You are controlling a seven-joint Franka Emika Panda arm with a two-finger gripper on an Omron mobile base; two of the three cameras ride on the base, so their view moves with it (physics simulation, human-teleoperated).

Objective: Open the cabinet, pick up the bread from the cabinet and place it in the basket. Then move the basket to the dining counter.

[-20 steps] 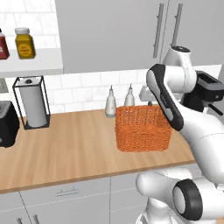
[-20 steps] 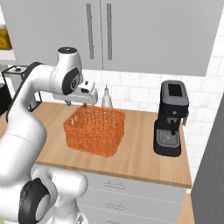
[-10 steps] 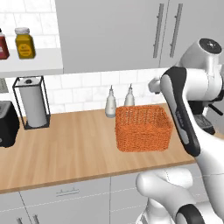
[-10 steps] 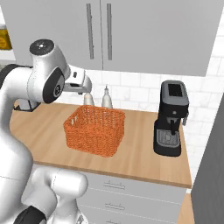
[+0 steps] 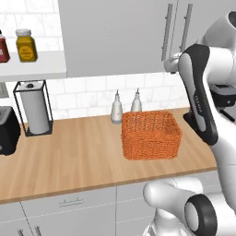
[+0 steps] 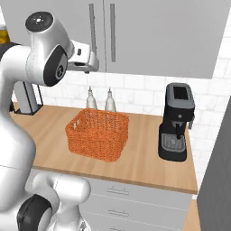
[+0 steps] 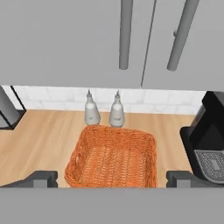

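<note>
Our two-finger gripper (image 7: 112,177) has its jaws wide apart and empty above the orange woven basket (image 7: 113,158). Beyond, the grey wall cabinet (image 7: 61,39) is shut; we risk grabbing the narrower door's silver bar handle (image 7: 180,35) by mistake.

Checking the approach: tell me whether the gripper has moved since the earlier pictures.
Yes. The gripper has risen from beside the basket to the cabinet's bottom edge.

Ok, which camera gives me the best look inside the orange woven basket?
The hand view: it looks down into the orange woven basket, showing its bare floor, no bread inside. The left base view shows the basket side-on with some of the interior; the right base view shows it at an angle, its floor partly hidden by the near wall.
</note>
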